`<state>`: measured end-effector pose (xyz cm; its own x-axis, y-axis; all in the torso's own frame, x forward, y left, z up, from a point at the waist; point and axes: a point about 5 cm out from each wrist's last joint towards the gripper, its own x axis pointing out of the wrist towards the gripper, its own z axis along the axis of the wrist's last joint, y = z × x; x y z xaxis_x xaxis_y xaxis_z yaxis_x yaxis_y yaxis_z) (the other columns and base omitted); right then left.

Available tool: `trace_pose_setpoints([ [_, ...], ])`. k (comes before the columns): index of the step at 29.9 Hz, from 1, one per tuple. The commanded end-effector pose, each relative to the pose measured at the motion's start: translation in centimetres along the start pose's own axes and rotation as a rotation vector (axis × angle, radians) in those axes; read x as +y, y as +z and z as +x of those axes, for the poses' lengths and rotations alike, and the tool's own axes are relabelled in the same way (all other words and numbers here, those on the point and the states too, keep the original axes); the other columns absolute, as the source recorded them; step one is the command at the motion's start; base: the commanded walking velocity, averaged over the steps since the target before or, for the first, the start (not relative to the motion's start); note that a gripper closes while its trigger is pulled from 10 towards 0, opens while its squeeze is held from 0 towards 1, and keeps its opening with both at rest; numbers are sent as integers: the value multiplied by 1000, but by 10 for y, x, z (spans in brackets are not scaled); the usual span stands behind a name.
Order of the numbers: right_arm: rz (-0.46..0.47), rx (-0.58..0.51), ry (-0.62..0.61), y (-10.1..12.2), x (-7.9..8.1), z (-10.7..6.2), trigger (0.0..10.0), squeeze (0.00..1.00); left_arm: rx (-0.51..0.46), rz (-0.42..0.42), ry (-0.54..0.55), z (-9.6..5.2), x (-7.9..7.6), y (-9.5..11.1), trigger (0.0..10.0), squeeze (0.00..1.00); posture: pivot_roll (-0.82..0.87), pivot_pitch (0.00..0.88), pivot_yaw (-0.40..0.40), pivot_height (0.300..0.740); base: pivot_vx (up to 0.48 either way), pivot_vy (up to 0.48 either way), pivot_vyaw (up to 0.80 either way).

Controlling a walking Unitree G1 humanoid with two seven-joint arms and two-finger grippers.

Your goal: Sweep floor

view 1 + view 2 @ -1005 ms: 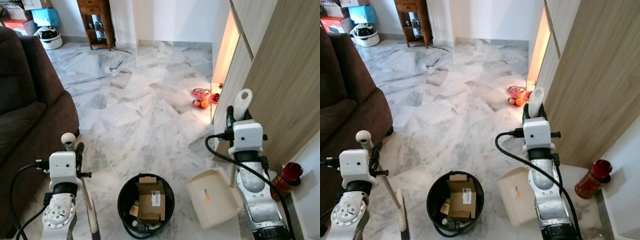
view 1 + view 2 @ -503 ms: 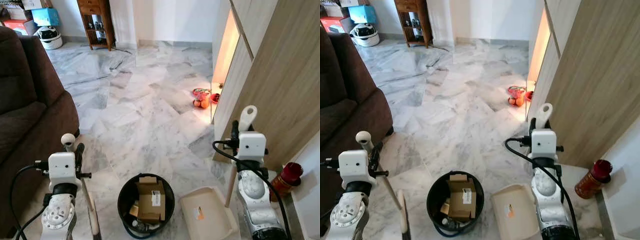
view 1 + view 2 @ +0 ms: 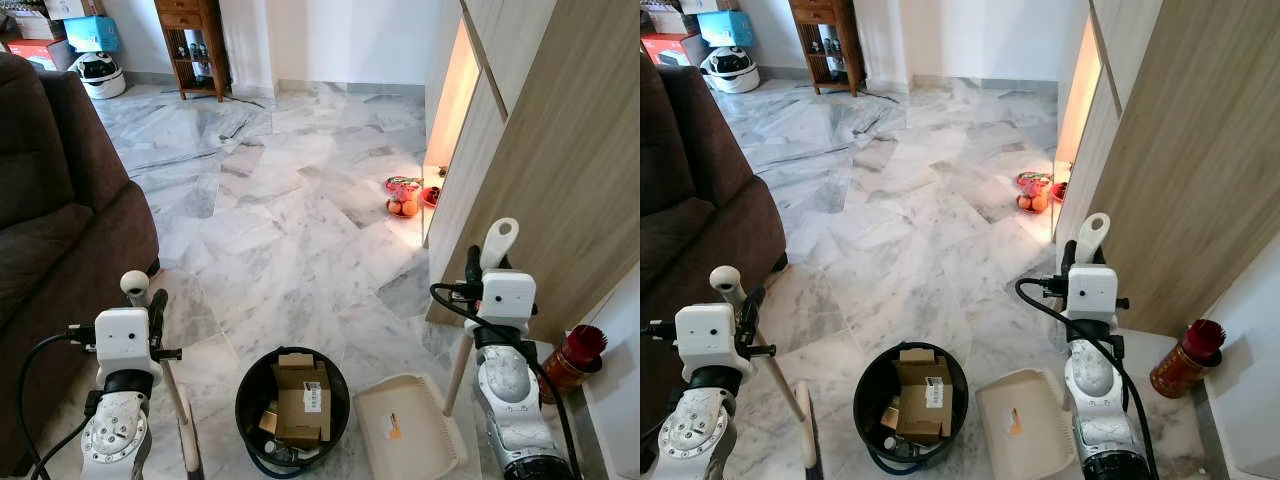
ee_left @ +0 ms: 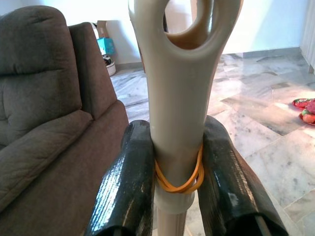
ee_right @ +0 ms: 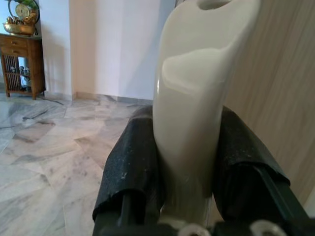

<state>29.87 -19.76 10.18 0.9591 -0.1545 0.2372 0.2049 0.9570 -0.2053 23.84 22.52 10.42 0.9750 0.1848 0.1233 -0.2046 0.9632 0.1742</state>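
My left gripper (image 3: pixel 152 306) is shut on the beige broom handle (image 4: pixel 179 98), just below its looped end and over an orange rubber band. The broom stick (image 3: pixel 176 398) slants down to the floor beside the bin. My right gripper (image 3: pixel 482 268) is shut on the cream dustpan handle (image 5: pixel 196 93), close to its top. The dustpan tray (image 3: pixel 405 432) lies flat on the marble floor, right of a black bin (image 3: pixel 244 388) holding cardboard boxes (image 3: pixel 301 392).
A brown sofa (image 3: pixel 55 200) stands close on the left. A wood-panelled wall (image 3: pixel 560 150) runs along the right, with a red bottle (image 3: pixel 576 351) at its foot. Red fruit bowls (image 3: pixel 403 196) sit on the floor ahead. A wooden cabinet (image 3: pixel 192 40) stands far back.
My right arm has drawn back to the right and lowered the dustpan from a raised tilt beside the bin to flat on the floor. The left arm has hardly moved.
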Motion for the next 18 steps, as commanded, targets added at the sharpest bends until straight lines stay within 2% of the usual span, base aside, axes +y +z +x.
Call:
trace_pose_setpoints([
  [1,12,-42,-8,7,-1,5,10000,0,-63,12,3,1,4,10,10000,0,157,0,38,740,0,0,0],
  [18,7,-47,-14,3,-4,5,10000,0,-71,12,-5,0,4,10,10000,0,160,0,40,740,0,0,0],
])
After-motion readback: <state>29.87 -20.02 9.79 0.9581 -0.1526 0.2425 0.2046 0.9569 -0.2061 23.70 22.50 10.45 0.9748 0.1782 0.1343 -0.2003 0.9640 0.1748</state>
